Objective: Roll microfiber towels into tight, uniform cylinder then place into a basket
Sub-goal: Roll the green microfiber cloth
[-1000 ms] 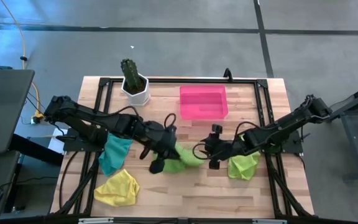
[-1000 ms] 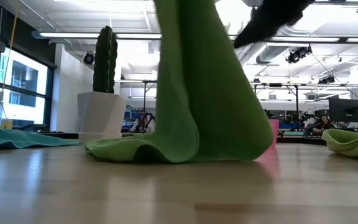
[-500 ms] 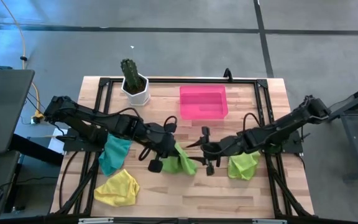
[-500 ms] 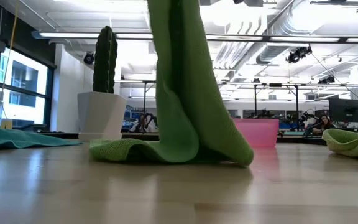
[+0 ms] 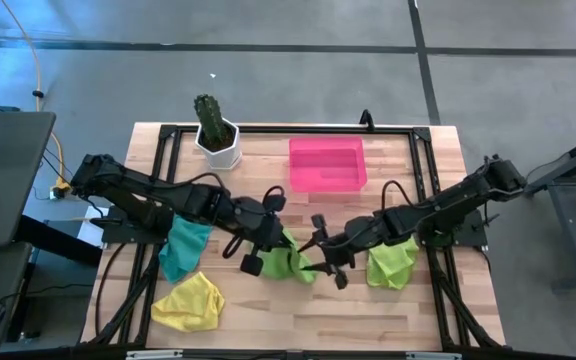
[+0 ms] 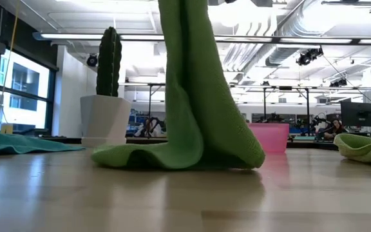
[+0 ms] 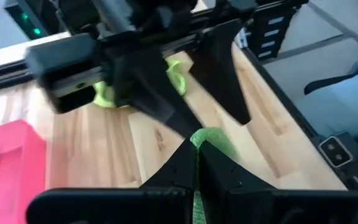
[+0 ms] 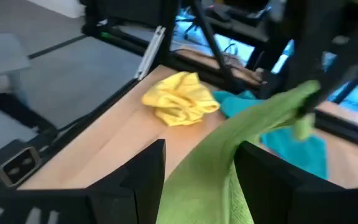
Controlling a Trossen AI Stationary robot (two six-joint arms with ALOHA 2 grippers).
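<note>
Both our grippers meet mid-table: left gripper (image 5: 268,243) clamped on the hanging lime green microfiber towel (image 5: 290,262); right gripper (image 5: 320,257) spread around it.

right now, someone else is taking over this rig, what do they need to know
Left tool: shut on the middle green towel, holding its top up, lower end still on the table.
Right tool: open, fingers either side of the same towel.
Other green towel lies on the right, blue towel and yellow towel on the left, all unrolled.
Pink basket holds nothing.
Done: none rolled. Left: roll and place all four.
</note>
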